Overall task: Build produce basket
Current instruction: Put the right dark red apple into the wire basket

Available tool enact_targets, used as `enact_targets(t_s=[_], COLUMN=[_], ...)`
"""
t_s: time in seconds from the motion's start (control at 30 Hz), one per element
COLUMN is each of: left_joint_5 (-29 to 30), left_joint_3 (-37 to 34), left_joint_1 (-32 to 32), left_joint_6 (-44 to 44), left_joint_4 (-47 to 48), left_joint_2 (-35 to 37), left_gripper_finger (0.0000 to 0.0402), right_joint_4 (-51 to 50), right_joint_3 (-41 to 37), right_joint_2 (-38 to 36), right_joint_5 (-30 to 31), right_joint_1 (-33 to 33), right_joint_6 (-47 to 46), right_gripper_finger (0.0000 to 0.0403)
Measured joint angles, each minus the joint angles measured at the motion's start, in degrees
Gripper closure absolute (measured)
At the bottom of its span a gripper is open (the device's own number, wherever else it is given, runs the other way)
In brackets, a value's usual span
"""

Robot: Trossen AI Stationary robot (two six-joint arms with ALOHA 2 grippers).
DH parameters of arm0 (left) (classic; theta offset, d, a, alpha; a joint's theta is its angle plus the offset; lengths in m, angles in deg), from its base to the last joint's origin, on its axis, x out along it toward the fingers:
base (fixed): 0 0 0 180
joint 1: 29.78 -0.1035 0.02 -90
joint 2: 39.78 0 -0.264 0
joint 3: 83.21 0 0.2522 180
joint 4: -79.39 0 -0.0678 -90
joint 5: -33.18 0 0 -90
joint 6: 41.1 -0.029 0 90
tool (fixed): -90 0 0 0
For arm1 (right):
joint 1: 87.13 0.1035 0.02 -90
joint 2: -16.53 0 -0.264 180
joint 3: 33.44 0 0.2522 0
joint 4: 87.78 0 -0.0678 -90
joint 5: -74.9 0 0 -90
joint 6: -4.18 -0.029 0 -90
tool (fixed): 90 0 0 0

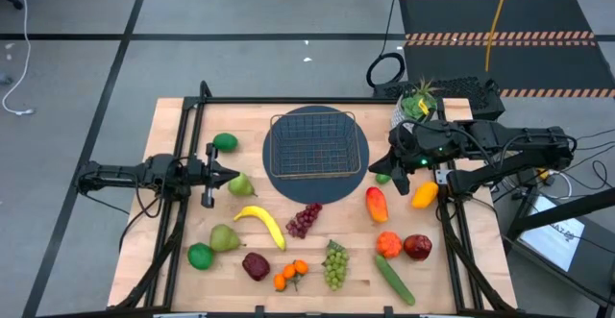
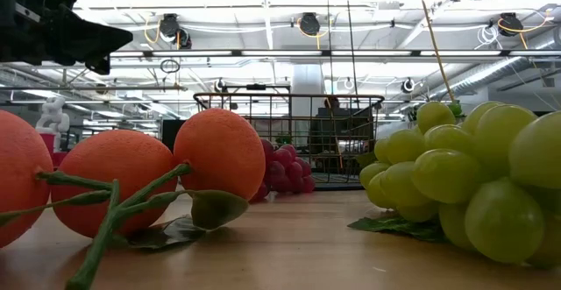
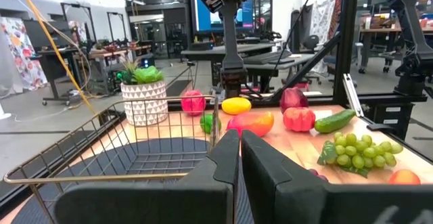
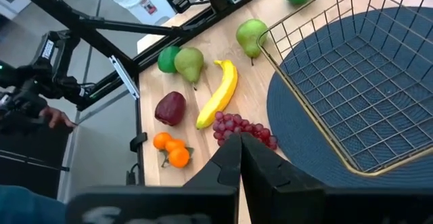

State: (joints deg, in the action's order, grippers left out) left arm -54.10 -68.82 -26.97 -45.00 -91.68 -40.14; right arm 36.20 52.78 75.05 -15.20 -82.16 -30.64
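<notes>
nearby, potted plant (image 1: 417, 100), round mat (image 1: 288, 185)

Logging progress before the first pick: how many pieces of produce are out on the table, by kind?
Limes: 2
Pears: 2
Apples: 2
Grape bunches: 2
Peppers: 3
Banana: 1
Orange cluster: 1
Mango: 1
Cucumber: 1
Red fruit beside the plant pot: 1
Total: 16, none in the basket.

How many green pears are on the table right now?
2. One pear lies left of the basket, just off the left gripper. The other pear sits nearer the front edge, left of the banana.
</notes>
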Motion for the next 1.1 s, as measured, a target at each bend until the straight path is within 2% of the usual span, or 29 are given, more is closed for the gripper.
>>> enact_targets(t_s=[0.27,0.37,0.47,0.57,0.73,0.87,1.1], left_joint_5=[-0.1,2.3,3.8,5.8,8.7,8.9,8.9], left_joint_3=[0.0,0.0,2.9,10.4,27.7,42.5,66.2], left_joint_1=[0.0,0.0,0.0,0.0,0.0,0.0,0.0], left_joint_6=[4.1,6.8,7.6,8.2,8.3,8.8,8.7], left_joint_4=[-2.1,-6.6,-6.2,-1.5,12.1,22.9,33.6], left_joint_2=[0.0,-0.3,-0.9,-3.9,-12.9,-22.0,-38.5], left_gripper_finger=[0.038,0.038,0.0384,0.0397,0.0395,0.0398,0.0398], right_joint_4=[0.0,0.0,-1.0,-0.9,-0.9,-0.9,-0.9], right_joint_3=[0.0,0.0,0.0,-0.2,-0.2,-0.2,-0.2], right_joint_2=[0.0,0.0,0.0,0.0,-0.3,-0.3,-0.3], right_joint_5=[0.0,0.0,0.2,0.2,0.2,0.2,0.0], right_joint_1=[0.0,0.0,0.0,-0.2,-0.6,-0.5,-0.5], right_joint_6=[4.3,4.2,5.6,8.8,12.2,13.7,13.3], right_gripper_finger=[0.0403,0.0403,0.0403,0.0403,0.0403,0.0403,0.0403])
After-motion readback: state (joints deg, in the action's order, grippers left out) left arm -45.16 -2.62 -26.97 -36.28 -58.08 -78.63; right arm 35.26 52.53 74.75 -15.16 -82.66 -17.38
